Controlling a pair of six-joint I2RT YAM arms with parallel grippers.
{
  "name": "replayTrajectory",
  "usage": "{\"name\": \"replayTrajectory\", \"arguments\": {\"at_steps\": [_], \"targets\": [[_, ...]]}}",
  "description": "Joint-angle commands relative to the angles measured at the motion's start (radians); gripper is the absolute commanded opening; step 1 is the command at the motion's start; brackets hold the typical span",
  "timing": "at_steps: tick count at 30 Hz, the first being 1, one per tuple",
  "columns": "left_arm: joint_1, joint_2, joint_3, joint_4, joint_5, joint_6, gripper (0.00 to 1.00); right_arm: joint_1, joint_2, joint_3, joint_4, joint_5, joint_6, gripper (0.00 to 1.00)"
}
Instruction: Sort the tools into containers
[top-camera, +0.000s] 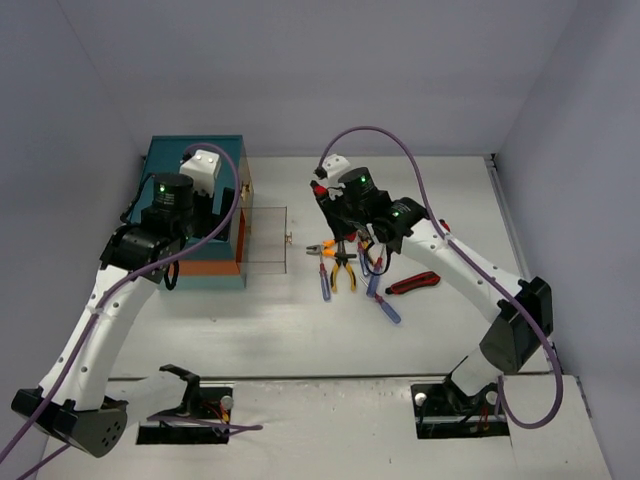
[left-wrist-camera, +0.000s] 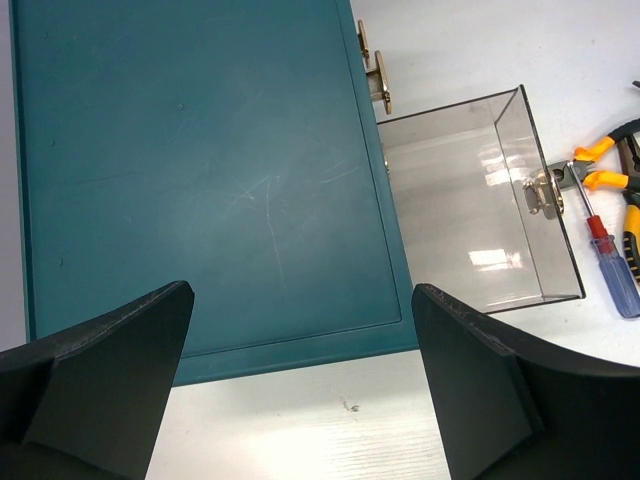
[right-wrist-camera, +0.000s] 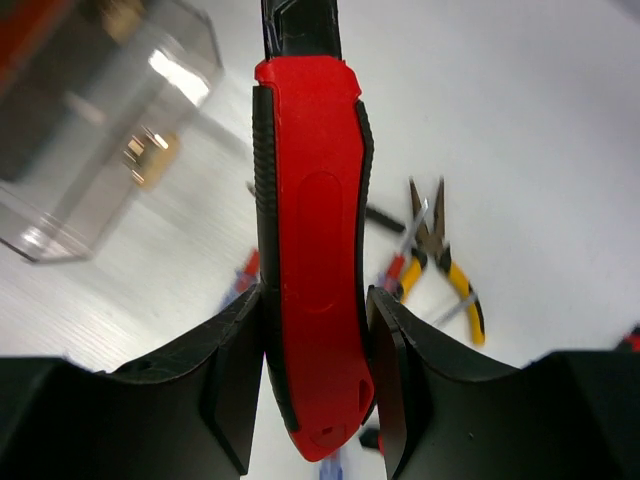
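One cutter (right-wrist-camera: 310, 280): red-black, pinched mid-handle by right gripper (right-wrist-camera: 315, 345), held clear of the table (right-wrist-camera: 560, 120), above pliers (right-wrist-camera: 445, 250).
Risk: narrow hold on a long handle; could swivel or slip and miss the open drawer (left-wrist-camera: 450, 210).
Right arm: stretched forward, wrist tilted well off straight down.
Left gripper (left-wrist-camera: 300, 340): fingers spread wide, hovering over teal chest (left-wrist-camera: 200, 170).

Clear drawer (top-camera: 265, 235) stands out at 3 o'clock of the chest (top-camera: 165, 155), top open, free from above. The left gripper (left-wrist-camera: 300, 300) hangs over the chest top. Loose tools (top-camera: 345, 270) crowd the table (top-camera: 260, 330) at 3 o'clock of the drawer; the right gripper (right-wrist-camera: 317, 292), clamping a red cutter (right-wrist-camera: 310, 200), hangs above them. Bare table at 6 o'clock.
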Motion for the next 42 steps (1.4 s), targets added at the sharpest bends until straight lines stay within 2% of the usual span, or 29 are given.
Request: {"name": "replayTrajectory", "arguments": {"at_steps": [1,9,20,26,37,42], "targets": [[-0.008,-0.003,0.059,0.034,-0.018,0.018,0.89,0.033,0.063,0.152,0.031,-0.044,-0.009,0.0],[-0.007,-0.011,0.07,0.036,-0.037,0.015,0.89,0.125,0.236,0.316,0.055,-0.083,0.086,0.0],[-0.008,-0.026,0.064,0.034,-0.052,0.02,0.89,0.145,0.307,0.328,0.236,-0.051,0.307,0.0],[-0.008,-0.028,0.062,0.034,-0.054,0.022,0.89,0.159,0.323,0.335,0.287,-0.053,0.367,0.0],[-0.007,-0.025,0.041,0.051,-0.06,0.016,0.89,0.165,0.386,0.237,0.504,-0.14,0.428,0.0],[-0.008,-0.022,0.03,0.057,-0.052,0.01,0.89,0.163,0.384,0.17,0.552,-0.125,0.411,0.0]]}}
